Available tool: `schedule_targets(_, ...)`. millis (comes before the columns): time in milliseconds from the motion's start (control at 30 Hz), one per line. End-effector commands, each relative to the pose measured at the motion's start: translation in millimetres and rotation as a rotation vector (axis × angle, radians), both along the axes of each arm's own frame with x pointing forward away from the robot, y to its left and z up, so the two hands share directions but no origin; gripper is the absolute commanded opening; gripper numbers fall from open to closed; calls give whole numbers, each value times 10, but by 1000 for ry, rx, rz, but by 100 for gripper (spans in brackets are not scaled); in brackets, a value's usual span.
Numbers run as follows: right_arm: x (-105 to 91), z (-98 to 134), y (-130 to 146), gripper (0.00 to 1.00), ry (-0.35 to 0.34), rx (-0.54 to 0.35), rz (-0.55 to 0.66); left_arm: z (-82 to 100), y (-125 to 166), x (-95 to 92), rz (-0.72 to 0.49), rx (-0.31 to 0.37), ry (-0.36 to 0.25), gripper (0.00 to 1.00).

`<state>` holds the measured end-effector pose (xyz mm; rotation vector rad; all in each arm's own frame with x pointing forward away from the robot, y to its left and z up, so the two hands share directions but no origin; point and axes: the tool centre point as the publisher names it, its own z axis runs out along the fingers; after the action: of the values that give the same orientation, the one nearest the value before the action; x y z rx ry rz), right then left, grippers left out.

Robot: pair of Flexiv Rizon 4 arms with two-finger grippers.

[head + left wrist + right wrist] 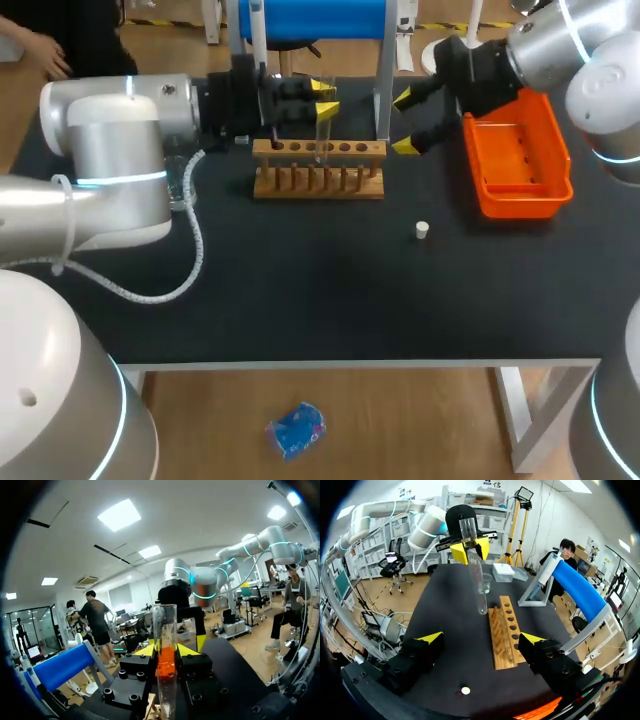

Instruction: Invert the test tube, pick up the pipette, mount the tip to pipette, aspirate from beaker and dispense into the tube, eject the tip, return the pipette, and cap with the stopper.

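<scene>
Where left fingers (325, 110) clamp it, the test tube (321, 136) — overhead — is half-hidden.

Rack (318, 168) sits mid-table (300, 300), towards the back. The test tube (322, 130) stands upright right over it, pinched in the left gripper (325, 101) from the left side. The right gripper (404, 122), fingers spread, hangs off the rack's right end, between rack and tray (520, 205). The tray lies at the table's right. The stopper (422, 230) sits in front of the rack's right end, apart from it. The stand (383, 90) rises behind the rack, and the beaker (485, 584) sits past its left end.
</scene>
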<state>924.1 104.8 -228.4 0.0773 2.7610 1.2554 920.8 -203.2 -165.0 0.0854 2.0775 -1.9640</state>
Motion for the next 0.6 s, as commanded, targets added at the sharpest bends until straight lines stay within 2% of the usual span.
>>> schedule_targets(33,-37,33,-7,100,-2,-13,-6,11,4,6,-2,3,1,0)
schedule_targets(200,46,-98,-53,100,-26,27,53,42,-10,119,-8,-63,25,0)
schedule_targets(333,129,-202,-121,100,-59,8,76,53,-39,272,-22,-85,39,0)
schedule_targets(600,332,-401,-183,100,-124,-8,78,16,-68,511,-42,-86,60,0)
